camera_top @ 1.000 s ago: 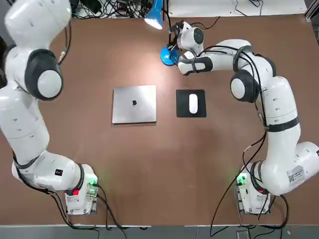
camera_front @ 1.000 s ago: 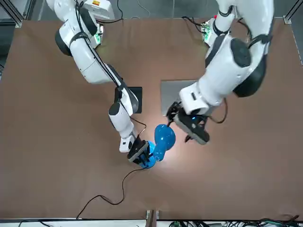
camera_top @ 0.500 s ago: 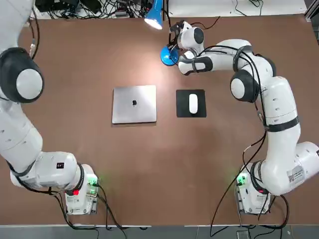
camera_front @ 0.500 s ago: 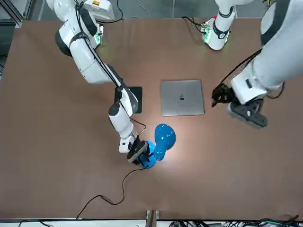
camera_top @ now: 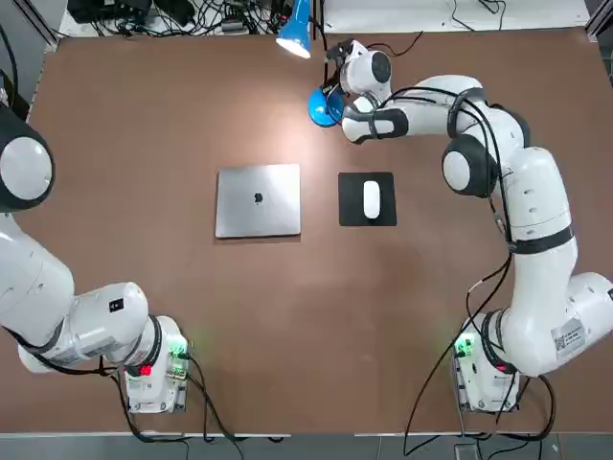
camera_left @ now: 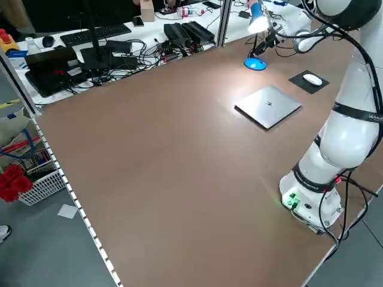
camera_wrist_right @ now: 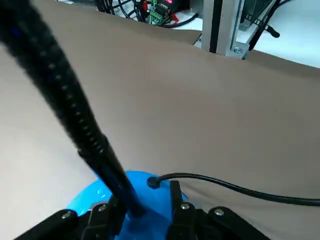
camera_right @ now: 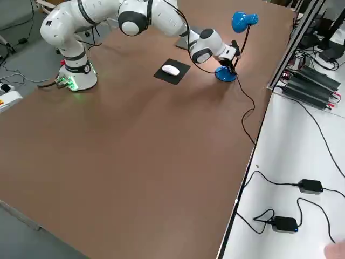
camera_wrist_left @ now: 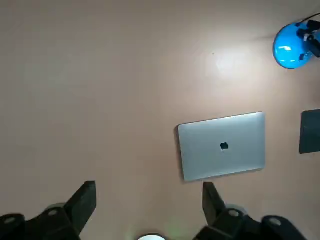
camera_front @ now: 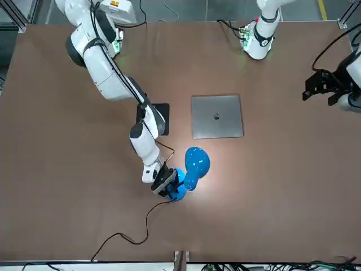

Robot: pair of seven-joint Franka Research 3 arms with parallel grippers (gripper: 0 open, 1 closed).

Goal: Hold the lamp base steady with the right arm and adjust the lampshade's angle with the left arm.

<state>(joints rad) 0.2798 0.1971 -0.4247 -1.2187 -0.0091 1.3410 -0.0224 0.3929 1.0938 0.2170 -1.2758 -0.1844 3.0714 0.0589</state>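
The lamp base [camera_top: 321,107] is a glossy blue disc near the table's far edge, with a thin black neck rising to the lampshade [camera_top: 297,27], a lit blue cone. My right gripper [camera_top: 334,96] sits low on the base. In the right wrist view its fingers [camera_wrist_right: 176,197] stand on either side of the neck, one close against it and the other a little apart, over the blue lamp base [camera_wrist_right: 155,200]. My left gripper [camera_front: 320,93] hangs open and empty high above the table's left side, far from the lampshade [camera_front: 197,161]; its wrist view shows the left gripper [camera_wrist_left: 147,195] spread wide.
A closed silver laptop [camera_top: 258,199] lies mid-table, with a white mouse [camera_top: 371,198] on a black pad to its right. The lamp's black cable [camera_front: 132,234] trails to the far edge. Power bricks [camera_right: 285,222] lie on a white bench beyond.
My left arm has swung away from the lampshade to the robot's left side of the table. The lamp and the right arm have stayed where they were.
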